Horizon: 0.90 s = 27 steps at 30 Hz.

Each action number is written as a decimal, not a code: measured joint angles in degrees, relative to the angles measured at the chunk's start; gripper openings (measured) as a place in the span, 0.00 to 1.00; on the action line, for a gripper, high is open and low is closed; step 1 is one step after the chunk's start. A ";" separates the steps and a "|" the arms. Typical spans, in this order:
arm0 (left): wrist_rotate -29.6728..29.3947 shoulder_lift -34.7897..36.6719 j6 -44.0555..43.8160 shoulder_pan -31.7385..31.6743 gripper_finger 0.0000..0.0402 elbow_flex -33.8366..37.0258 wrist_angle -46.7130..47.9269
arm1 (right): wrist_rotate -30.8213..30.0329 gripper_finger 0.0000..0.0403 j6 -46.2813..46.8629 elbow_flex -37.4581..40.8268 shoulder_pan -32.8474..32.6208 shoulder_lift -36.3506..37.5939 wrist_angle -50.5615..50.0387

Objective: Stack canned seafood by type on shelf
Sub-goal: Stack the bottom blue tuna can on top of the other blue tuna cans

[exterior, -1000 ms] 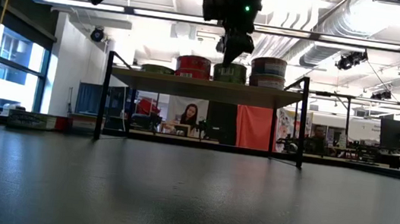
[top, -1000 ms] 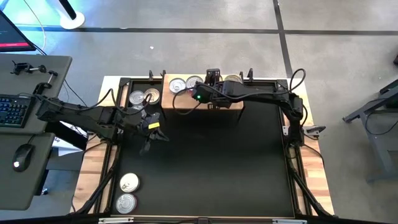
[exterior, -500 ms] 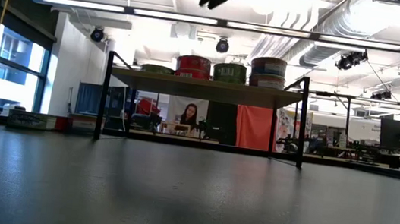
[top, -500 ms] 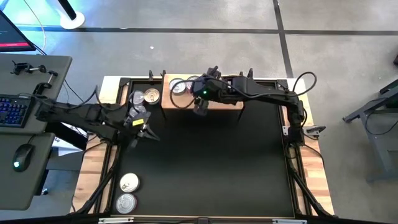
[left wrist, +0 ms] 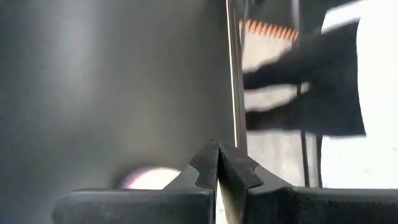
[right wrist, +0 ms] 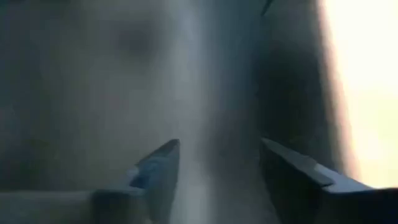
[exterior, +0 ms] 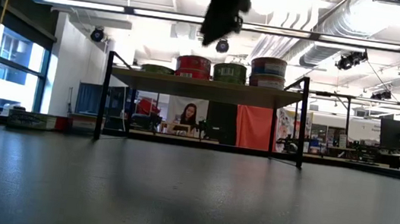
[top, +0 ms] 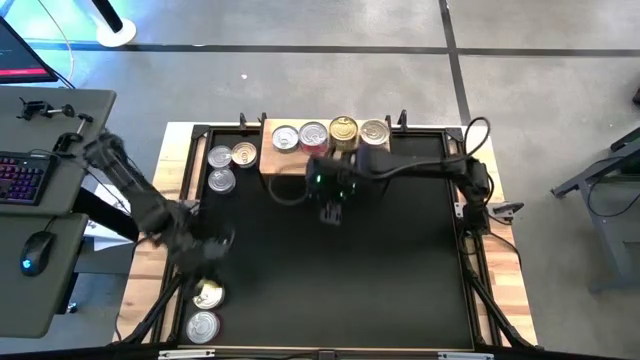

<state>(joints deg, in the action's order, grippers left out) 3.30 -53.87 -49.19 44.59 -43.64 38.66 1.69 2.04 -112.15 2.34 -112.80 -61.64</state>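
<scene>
The wooden shelf [top: 274,163] [exterior: 203,88] stands at the mat's far edge. It carries several tins [top: 343,131]. In the low view these are a low green tin [exterior: 158,69], a red one [exterior: 194,66], a green one [exterior: 229,72] and a stack of two [exterior: 268,71]. Three tins [top: 221,180] rest on the table left of the shelf, and two more [top: 208,295] lie at the near left corner. My right gripper [top: 330,214] [right wrist: 217,155] hangs open over the mat, just near of the shelf. My left gripper [top: 218,245] [left wrist: 217,152] is shut above the mat's left side, just beyond the near-left tins.
The black mat [top: 380,260] covers most of the table inside a black frame. A desk with a keyboard [top: 20,178] and mouse stands beyond the table's left edge. In the low view, a person sits in the room behind the shelf.
My right gripper has drawn back from above the shelf's tins toward the near edge and now hangs over the mat. My left arm has swung from beside the far-left tins toward the near edge, down to the two near-left tins.
</scene>
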 joint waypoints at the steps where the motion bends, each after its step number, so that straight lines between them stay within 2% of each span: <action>1: -1.77 -1.25 -2.54 3.63 0.00 0.00 -0.43 | 0.02 0.45 0.09 2.02 -0.77 -0.04 0.78; 5: -10.07 -5.91 -13.59 16.80 0.00 0.00 -1.51 | 1.35 0.10 -0.25 7.83 -3.99 -0.11 3.18; 6: -12.00 -7.18 -15.94 19.37 0.00 0.00 -0.97 | 2.29 0.05 -0.42 8.83 -4.63 -0.11 3.22; 8: -15.00 -9.91 -20.15 23.17 0.00 0.00 1.35 | 2.91 0.05 0.72 10.56 -5.56 -0.11 3.92; 11: -17.39 -13.97 -23.25 25.01 0.00 0.00 4.02 | 3.07 0.02 0.97 12.32 -6.38 -0.10 4.65; 16: -15.96 -19.89 -23.74 24.85 0.00 0.00 5.61 | 4.49 0.01 1.76 13.00 -7.71 -0.09 3.60; 21: -14.96 -24.61 -23.75 24.59 0.00 -0.12 5.43 | 5.46 0.00 1.60 13.02 -9.29 1.25 -1.56; 24: -17.35 -26.06 -23.64 22.83 0.00 -0.22 4.67 | 5.48 0.00 1.90 13.02 -10.19 2.93 -5.15; 27: -22.49 -26.53 -20.64 19.52 0.00 -0.09 3.73 | 5.65 0.00 2.73 13.02 -11.01 5.03 -8.03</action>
<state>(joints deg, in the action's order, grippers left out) -19.19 -80.40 -69.83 64.11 -43.72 42.39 7.34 4.77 -99.13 -8.67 -107.76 -69.68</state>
